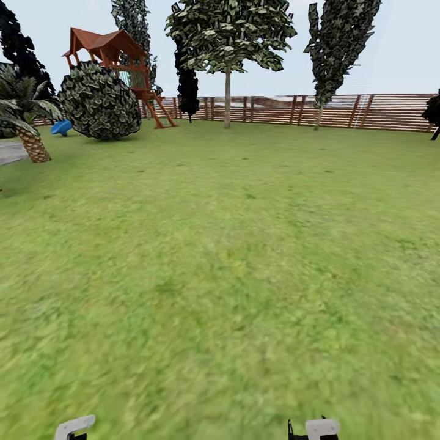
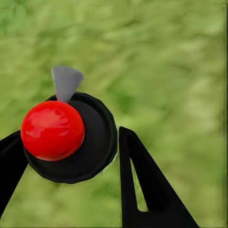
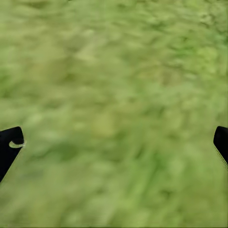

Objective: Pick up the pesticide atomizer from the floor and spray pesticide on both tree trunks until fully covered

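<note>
In the left wrist view, a round black body with a glossy red dome and a grey spout sits between my left gripper's point(image 2: 71, 190) two black fingers; I take it for the pesticide atomizer point(image 2: 71, 137), seen end-on. The fingers point(image 2: 142, 190) press against its sides. My right gripper point(image 3: 114, 142) is open over bare grass, its fingertips far apart. A tree point(image 1: 227, 91) with a pale bare trunk and light green leaves stands far ahead by the fence. Both wrists show at the bottom edge of the head view, the left point(image 1: 73, 426) and the right point(image 1: 318, 428).
Wide green lawn point(image 1: 232, 256) stretches ahead to a brown slat fence point(image 1: 379, 111). A round bush point(image 1: 101, 101), a wooden play tower point(image 1: 122, 61), a palm point(image 1: 27, 122) and a blue object point(image 1: 61, 127) stand at the far left. A thin dark-leaved tree point(image 1: 333, 55) rises at the right.
</note>
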Available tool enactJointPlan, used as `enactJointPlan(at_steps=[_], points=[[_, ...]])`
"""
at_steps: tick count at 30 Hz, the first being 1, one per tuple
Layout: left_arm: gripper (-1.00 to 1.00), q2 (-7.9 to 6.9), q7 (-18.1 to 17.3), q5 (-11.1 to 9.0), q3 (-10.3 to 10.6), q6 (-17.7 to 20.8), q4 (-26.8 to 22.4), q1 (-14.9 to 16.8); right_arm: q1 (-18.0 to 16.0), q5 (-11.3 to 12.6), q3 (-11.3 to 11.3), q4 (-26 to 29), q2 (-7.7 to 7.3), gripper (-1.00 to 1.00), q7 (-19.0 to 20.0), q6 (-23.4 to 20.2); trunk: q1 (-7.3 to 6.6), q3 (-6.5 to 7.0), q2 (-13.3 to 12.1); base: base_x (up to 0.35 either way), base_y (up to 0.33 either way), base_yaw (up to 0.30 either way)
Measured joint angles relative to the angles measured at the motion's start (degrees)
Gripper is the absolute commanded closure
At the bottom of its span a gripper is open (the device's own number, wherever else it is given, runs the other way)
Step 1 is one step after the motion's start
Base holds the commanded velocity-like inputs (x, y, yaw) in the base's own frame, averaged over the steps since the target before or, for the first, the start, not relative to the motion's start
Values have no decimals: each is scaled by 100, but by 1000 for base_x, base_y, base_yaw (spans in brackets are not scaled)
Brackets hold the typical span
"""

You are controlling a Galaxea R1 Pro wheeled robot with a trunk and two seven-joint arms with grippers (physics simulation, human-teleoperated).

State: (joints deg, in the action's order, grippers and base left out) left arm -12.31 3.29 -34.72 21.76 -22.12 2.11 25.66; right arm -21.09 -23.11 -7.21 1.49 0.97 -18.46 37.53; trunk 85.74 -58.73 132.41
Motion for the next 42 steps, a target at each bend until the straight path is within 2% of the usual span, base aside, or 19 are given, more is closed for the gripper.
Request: enactJointPlan(at_steps=[42], points=[[100, 0, 0, 0, -1, -7, 0, 0, 0, 0, 0, 0, 0, -100, 0, 0, 0, 0, 0, 340, 0, 0]])
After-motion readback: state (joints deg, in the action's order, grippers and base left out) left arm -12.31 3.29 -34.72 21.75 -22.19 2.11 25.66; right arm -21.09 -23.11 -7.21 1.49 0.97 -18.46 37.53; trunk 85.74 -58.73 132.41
